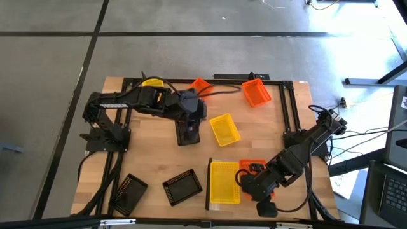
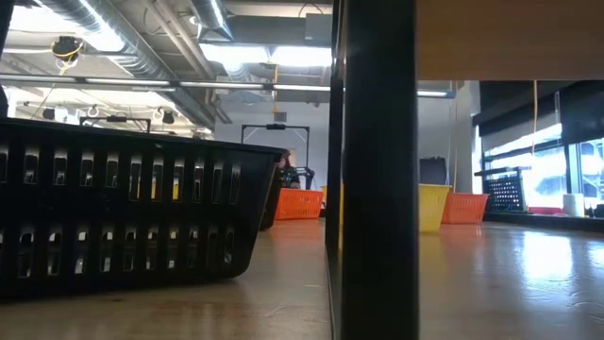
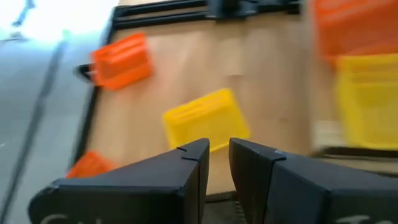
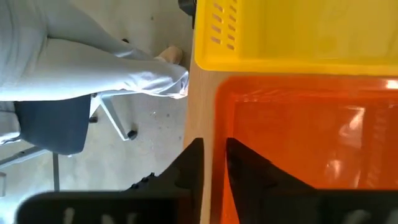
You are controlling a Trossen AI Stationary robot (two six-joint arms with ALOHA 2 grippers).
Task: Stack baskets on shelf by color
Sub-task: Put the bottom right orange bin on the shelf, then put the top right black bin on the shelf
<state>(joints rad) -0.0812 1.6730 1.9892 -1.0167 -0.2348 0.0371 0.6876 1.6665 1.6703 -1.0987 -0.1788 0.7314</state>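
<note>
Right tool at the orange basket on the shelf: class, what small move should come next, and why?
Probably lift the right tool straight up. Its fingers straddle the wall of the orange basket, parted, and that basket already sits on the shelf beside the yellow basket.

yellow basket (image 3: 205,120) beyond left claw (image 3: 219,149)

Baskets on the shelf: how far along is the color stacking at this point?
Early. On the shelf sit a yellow basket and, beside it, an orange basket. The right gripper is at that orange basket's rim, fingers a little apart astride the wall. The left gripper waits mid-table. Left on the table: one loose yellow basket, one at the far edge, two orange baskets, three black baskets.
</note>
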